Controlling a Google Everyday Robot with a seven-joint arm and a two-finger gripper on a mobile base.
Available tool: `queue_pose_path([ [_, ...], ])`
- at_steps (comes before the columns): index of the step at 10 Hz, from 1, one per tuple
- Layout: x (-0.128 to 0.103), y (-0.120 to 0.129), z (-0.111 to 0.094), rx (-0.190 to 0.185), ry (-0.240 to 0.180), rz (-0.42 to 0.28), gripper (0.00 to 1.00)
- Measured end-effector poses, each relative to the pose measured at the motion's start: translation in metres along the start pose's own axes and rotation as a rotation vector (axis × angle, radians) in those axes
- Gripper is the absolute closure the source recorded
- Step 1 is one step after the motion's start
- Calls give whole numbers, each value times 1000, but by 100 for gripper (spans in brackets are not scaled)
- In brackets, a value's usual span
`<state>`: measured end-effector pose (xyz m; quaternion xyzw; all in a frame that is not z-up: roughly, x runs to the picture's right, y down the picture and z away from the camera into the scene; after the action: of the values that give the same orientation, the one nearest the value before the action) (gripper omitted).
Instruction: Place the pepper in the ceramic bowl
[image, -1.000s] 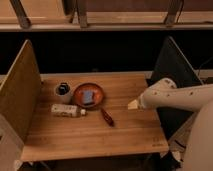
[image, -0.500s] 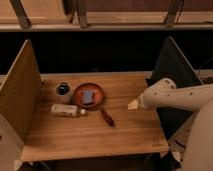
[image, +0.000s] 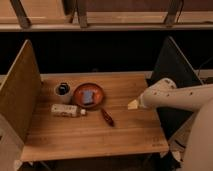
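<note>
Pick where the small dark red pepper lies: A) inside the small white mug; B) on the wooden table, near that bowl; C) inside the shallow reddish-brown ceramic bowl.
B: the pepper lies on the wooden table, outside the ceramic bowl; the gripper is apart, to its right.

change: none visible | tool (image: 133, 104) same spot, right of pepper (image: 107, 117)

One each: pepper (image: 107, 117), ceramic bowl (image: 78, 98), blue item (image: 88, 96), mug (image: 62, 92), bottle (image: 67, 110), gripper (image: 133, 104) at right
</note>
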<state>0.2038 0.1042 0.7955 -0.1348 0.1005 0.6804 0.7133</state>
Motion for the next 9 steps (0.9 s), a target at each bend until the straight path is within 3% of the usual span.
queue_pose_path([
  [3,2,1,1,0,4,-2,20],
  [6,23,42,30,-36,87,-68,20],
  [9,27,79,52,-61,153,-143,20],
])
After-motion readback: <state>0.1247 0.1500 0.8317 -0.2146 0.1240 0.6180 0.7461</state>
